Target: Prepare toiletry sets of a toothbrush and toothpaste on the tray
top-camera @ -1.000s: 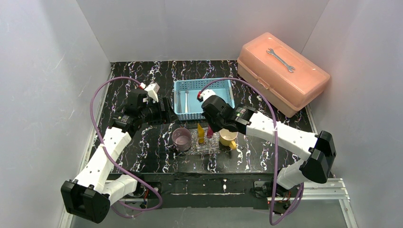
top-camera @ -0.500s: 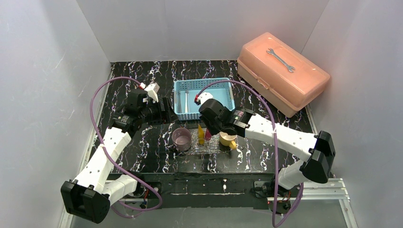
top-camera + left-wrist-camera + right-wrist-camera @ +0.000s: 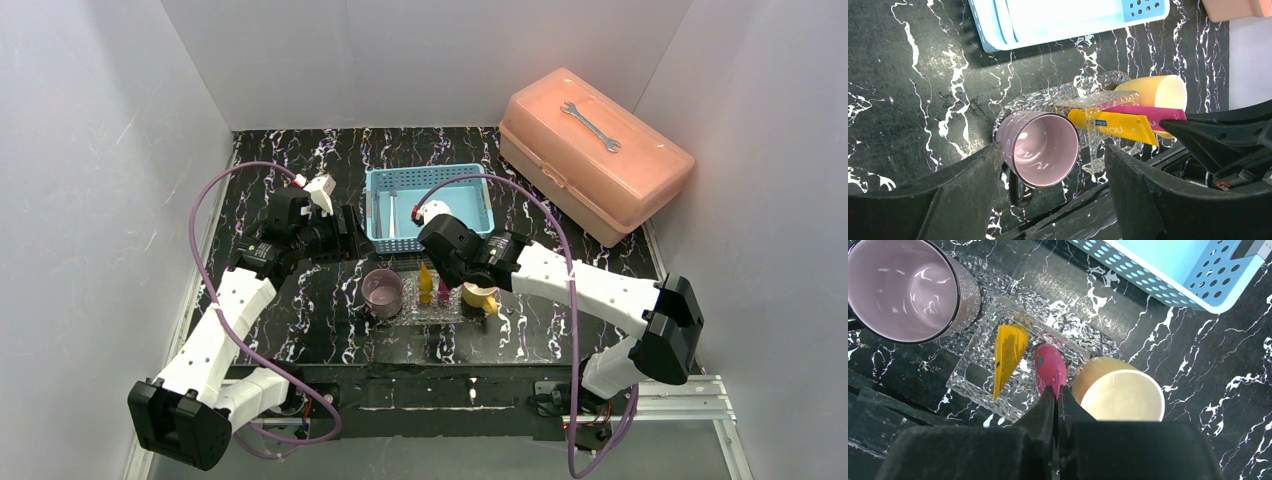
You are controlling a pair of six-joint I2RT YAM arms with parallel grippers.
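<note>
Pink tube (image 3: 1050, 367) top end hidden, pinched between right fingers (image 3: 1045, 406).

Right arm (image 3: 590, 285): swung slightly left across the three frames; elbow drawn a little inward.
Right end effector (image 3: 1055, 390): lowered toward the tray (image 3: 968, 382); wrist shifted left and nearer the arm bases in the top view.
Pink tube (image 3: 1049, 365): carried down in the pinch; earlier raised, with its top near the height of the yellow tube (image 3: 1008, 352); now sunk lower, bottom end inside the tray, just beside the yellow tube.
Purple cable (image 3: 480, 180): arch over the blue basket (image 3: 487, 205) flattened and shifted slightly to the left.
</note>
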